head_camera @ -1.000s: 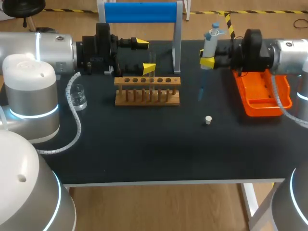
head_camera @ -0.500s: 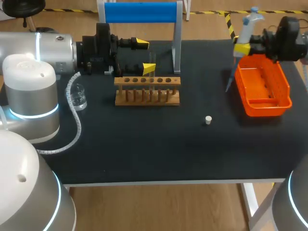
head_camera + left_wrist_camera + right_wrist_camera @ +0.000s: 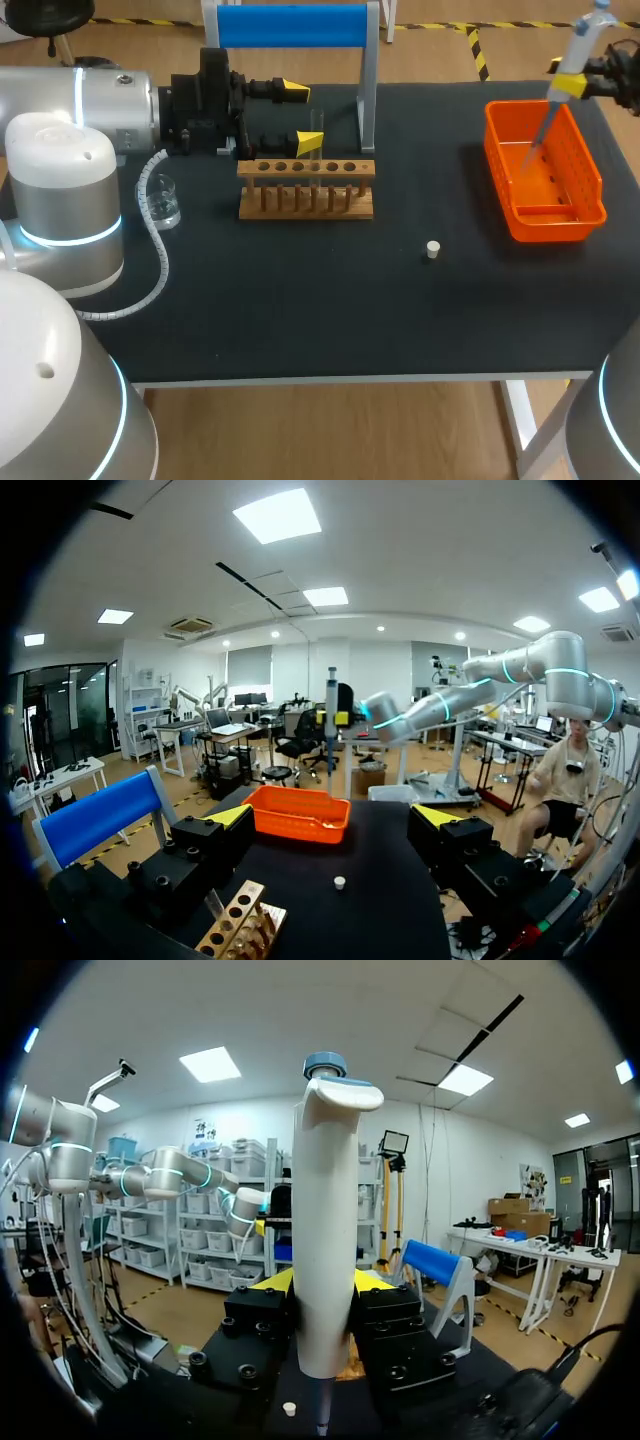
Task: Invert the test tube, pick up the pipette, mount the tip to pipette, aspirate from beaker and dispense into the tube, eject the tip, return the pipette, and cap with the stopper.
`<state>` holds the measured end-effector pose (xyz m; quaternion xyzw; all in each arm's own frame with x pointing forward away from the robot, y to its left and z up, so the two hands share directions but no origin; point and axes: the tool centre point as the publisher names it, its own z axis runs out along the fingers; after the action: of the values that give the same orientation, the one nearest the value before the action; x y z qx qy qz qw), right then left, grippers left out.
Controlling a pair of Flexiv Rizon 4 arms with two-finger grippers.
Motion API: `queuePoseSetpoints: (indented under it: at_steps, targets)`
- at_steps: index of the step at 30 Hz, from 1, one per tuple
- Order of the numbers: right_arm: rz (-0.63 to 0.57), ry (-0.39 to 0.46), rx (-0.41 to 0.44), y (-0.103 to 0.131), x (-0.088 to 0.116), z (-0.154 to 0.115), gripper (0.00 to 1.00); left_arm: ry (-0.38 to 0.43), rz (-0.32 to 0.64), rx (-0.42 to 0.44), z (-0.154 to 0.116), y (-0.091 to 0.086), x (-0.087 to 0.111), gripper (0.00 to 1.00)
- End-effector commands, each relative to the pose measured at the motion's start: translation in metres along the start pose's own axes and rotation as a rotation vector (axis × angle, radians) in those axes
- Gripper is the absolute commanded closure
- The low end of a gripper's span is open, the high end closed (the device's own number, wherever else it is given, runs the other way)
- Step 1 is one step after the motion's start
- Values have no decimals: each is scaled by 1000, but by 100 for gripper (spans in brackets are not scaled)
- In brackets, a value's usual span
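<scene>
Rightward since before, my right gripper [image 3: 566, 88] is carrying the clamped pipette [image 3: 583, 35], its tip hanging over the orange tray [image 3: 556, 230].

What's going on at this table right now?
The right gripper has its jaws shut on the pipette and holds it upright over the orange tray at the table's far right. The tip points down into the tray, probably to be ejected. The left gripper sits with jaws open behind the wooden rack, gripping nothing. The small white stopper lies loose on the table, so capping is not yet done.
</scene>
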<state>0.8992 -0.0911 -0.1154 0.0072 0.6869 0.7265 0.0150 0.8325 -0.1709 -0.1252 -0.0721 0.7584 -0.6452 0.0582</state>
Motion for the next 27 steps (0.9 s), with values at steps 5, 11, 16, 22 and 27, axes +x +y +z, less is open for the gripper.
queuePoseSetpoints:
  at_steps: [5, 11, 16, 22, 27]
  targets:
    - [-18, 63, 12, 0, -16, -35, 100, -2, 1, 3, 1, 1, 0, 0]
    - [-28, 84, 26, -3, -22, -51, 100, -2, 1, 3, 1, 1, 0, 0]
    - [-33, 105, 26, -8, -25, -60, 100, -2, 1, 3, 1, 1, 0, 0]
    - [-27, 116, 25, -19, -28, -68, 100, -2, 1, 3, 1, 1, 0, 0]
    - [-23, 124, 28, -29, -29, -71, 100, -2, 1, 3, 1, 1, 0, 0]
